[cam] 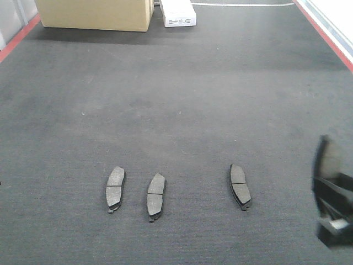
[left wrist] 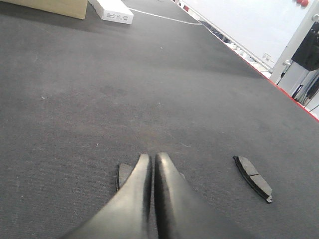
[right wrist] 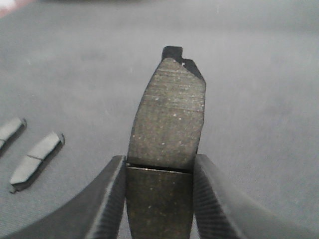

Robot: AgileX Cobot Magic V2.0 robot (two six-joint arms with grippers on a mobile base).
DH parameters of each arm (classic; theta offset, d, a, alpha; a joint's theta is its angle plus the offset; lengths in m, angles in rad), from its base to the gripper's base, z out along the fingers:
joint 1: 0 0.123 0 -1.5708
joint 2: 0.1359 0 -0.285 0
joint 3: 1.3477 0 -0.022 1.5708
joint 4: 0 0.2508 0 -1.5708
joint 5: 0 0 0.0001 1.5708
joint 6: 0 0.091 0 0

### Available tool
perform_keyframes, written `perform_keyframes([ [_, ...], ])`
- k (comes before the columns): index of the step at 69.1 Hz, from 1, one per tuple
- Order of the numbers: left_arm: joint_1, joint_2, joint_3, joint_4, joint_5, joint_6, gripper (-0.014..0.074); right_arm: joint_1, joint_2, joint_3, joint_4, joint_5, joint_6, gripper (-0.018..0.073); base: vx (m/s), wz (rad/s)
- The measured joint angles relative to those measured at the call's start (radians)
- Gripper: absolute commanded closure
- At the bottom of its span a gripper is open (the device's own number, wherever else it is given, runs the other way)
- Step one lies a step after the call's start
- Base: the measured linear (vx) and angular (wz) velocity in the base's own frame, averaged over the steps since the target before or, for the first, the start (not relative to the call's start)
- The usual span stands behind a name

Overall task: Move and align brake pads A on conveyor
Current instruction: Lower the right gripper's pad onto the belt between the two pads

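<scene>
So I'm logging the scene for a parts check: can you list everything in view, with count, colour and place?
Brake pads: four, dark grey. Three lie flat on the belt in a rough row, two close together on the left, one apart to the right; the fourth is held in the right claw.
Belt: one, dark charcoal, red edge strips, fills the scene.
Cardboard box: one, tan, far end of the belt, left.
Small box: one, white, beside the cardboard box.
Left claw: black, fingers together, high over the belt.
Right claw: black, shut on the fourth pad, at the right edge of the front view.
</scene>
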Motion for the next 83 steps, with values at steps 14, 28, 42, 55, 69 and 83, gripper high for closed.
perform_keyframes([
  [14,0.000,0.000,0.000,0.000,0.000,0.000,0.0602,0.000,0.302,-0.113,0.024,-0.005,0.030,0.0554,0.00,0.00],
  [28,0.000,0.000,0.000,0.000,0.000,0.000,0.0602,0.014,0.613,-0.199,0.082,-0.070,0.031,0.0549,0.00,0.00],
  [42,0.000,0.000,0.000,0.000,0.000,0.000,0.0602,0.132,0.836,-0.325,0.172,-0.093,0.031,0.0543,0.00,0.00],
  [55,0.000,0.000,0.000,0.000,0.000,0.000,0.0602,0.177,1.001,-0.427,0.300,-0.100,0.032,0.0537,0.00,0.00],
  [69,0.000,0.000,0.000,0.000,0.000,0.000,0.0602,0.177,1.114,-0.471,0.387,-0.116,0.032,0.0531,0.00,0.00],
  [83,0.000,0.000,0.000,0.000,0.000,0.000,0.0602,0.177,1.177,-0.472,0.407,-0.173,0.032,0.0511,0.00,0.00],
])
